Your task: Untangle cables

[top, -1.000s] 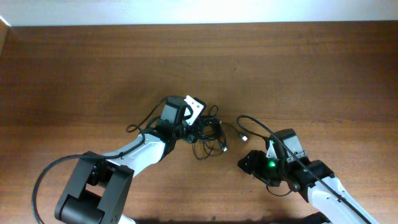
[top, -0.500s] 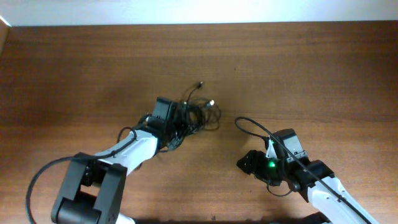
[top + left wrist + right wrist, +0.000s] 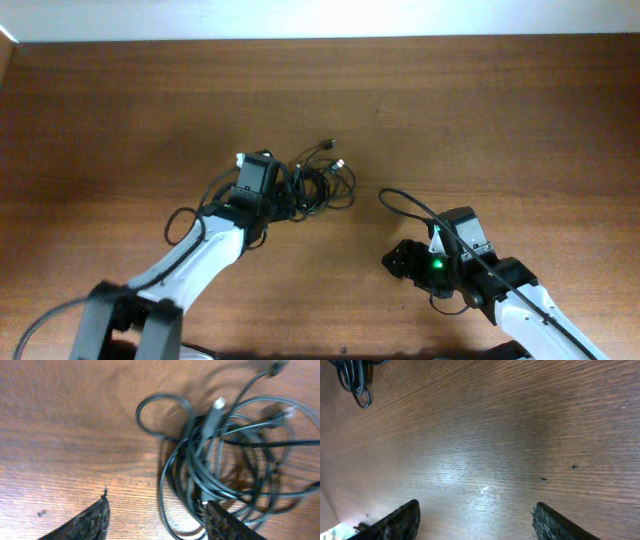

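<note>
Where the thin black cables [image 3: 322,185] lie near the middle of the brown wood worktop [image 3: 480,110], they form one loose bunch of overlapping loops, with small plug ends poking out on the far side, one of them silvery. Just beside the bunch, the left gripper [image 3: 157,522] has its fingers apart, a loop lying unclamped between them. Well away, the right gripper [image 3: 475,520] is spread wide over bare wood.

Thin black cables [image 3: 322,186], loosely tangled bunch
</note>
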You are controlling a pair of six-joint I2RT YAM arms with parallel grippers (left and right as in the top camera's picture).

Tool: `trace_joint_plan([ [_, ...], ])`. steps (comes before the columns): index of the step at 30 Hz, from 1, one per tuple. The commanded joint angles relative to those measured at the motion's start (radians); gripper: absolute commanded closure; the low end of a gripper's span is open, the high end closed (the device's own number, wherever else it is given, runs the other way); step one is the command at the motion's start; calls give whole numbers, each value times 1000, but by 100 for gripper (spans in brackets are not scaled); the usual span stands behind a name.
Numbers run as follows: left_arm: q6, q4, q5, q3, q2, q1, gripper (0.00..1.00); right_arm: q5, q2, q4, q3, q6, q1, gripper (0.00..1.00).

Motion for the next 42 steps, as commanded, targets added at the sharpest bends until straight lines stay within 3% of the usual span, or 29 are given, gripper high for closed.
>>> trace_joint_plan([
  [1, -160, 8, -4, 11, 115, -3, 41, 27, 1, 0, 8, -15, 6, 27],
  [2, -174, 24, 14, 11, 142, -3, 40, 27, 1, 0, 8, -15, 6, 27],
  [4, -174, 80, 63, 11, 180, -3, 28, 35, 1, 0, 8, -15, 6, 26],
  [5, -174, 98, 70, 11, 192, -3, 30, 35, 1, 0, 8, -15, 6, 26],
  [6, -187, 98, 75, 11, 194, -3, 42, 35, 1, 0, 8, -15, 6, 26],
  [10, -207, 105, 149, 13, 136, -1, 57, 35, 1, 0, 8, -15, 6, 24],
  [14, -205, 146, 55, 14, 91, -1, 51, 48, 1, 0, 8, -15, 6, 22],
  [16, -196, 137, 53, 14, 129, -16, 46, 50, 1, 0, 8, -14, 6, 22],
  [18, -195, 151, 31, 14, 201, -39, 48, 50, 1, 0, 8, -15, 6, 22],
  [21, -196, 152, 42, 14, 270, -39, 59, 49, 1, 0, 8, -15, 6, 22],
  [22, -195, 151, 46, 14, 291, -39, 69, 48, 1, 0, 8, -15, 6, 22],
  [24, -194, 147, 56, 14, 293, -39, 100, 16, 1, 0, 8, -15, 6, 22],
  [26, -196, 146, 136, 15, 281, -13, 100, -102, 1, 3, 8, -9, 6, 22],
  [29, -376, 145, 450, 16, 224, 69, 100, -252, 1, 29, 8, 27, 6, 22],
  [33, -486, 127, 666, 16, 58, 171, 100, -303, 1, 81, 8, 101, 6, 22],
  [37, -678, 19, 658, 16, -156, 193, 100, -302, 1, 119, 8, 212, 6, 23],
  [39, -676, 10, 569, 16, -235, 193, 100, -299, 1, 117, 8, 211, 6, 23],
  [42, -623, -156, 388, 16, -299, 193, 100, -278, 1, 117, 8, 211, 6, 23],
])
